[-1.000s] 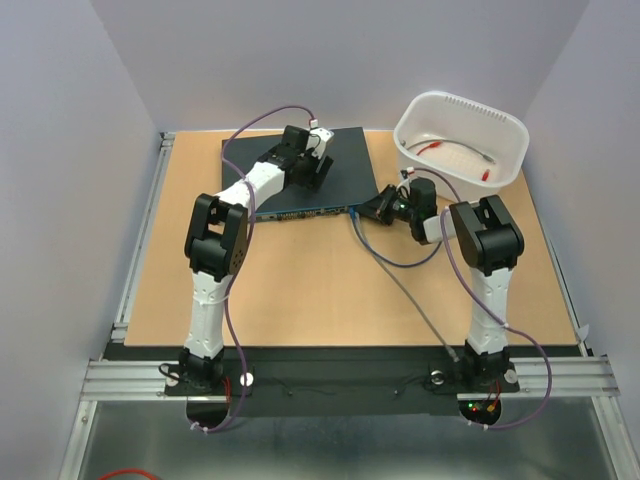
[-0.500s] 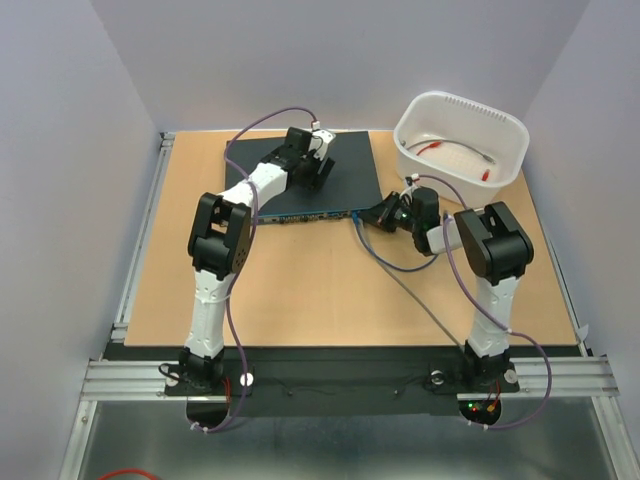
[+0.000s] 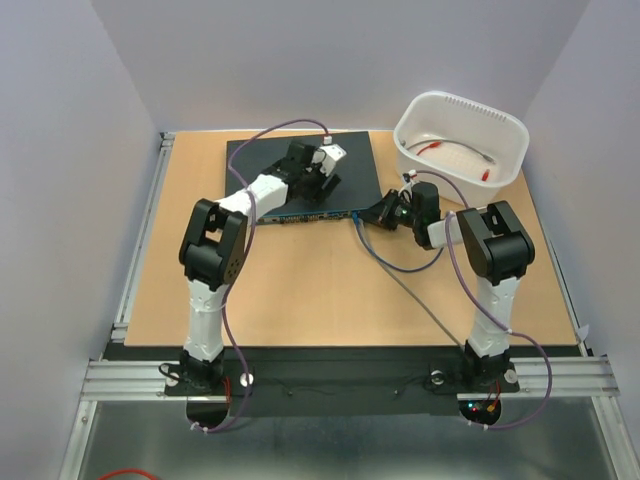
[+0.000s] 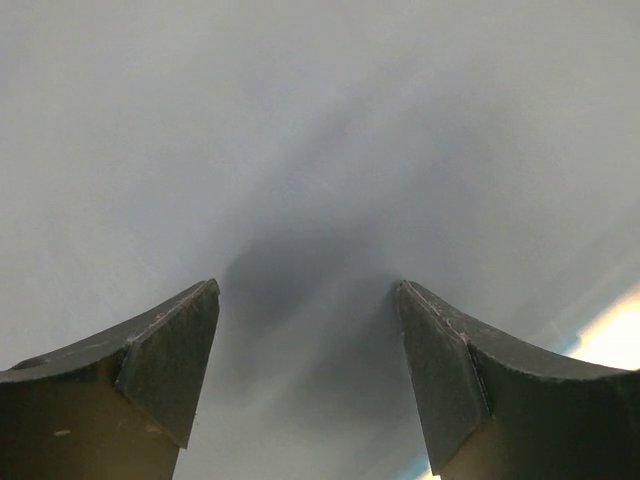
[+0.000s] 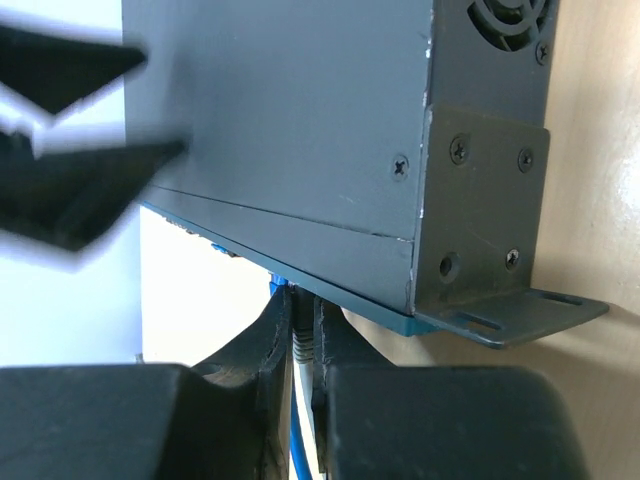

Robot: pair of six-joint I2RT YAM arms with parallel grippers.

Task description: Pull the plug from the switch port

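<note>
Status: the plug is not yet out, by my reading. The switch (image 3: 358, 175) lies flat at the far middle of the table (image 3: 300, 290), with its port row facing the arm bases. The plug (image 5: 301, 343) sits at a port near the switch's right end. It is against the front edge, and I see no gap there. The right gripper (image 5: 297, 315) is closed on the plug's boot, pinching it from both sides. The cable (image 3: 368, 245) trails back toward the near edge. The left gripper (image 4: 305, 350) is over the switch's lid with its jaws apart, holding nothing. I judge it is there to brace the box, but I cannot confirm contact. What is left is the pull itself, straight back from the port.

Views: the overhead gives the layout, with both arms, the white tub (image 3: 505, 165) at far right and the cable run, but the plug is too small there to read. Only the right wrist view shows the pinch and the plug at its socket, plus the mounting ear (image 5: 490, 220). The left wrist view shows just two spread fingers (image 4: 165, 360) over blank grey.
</note>
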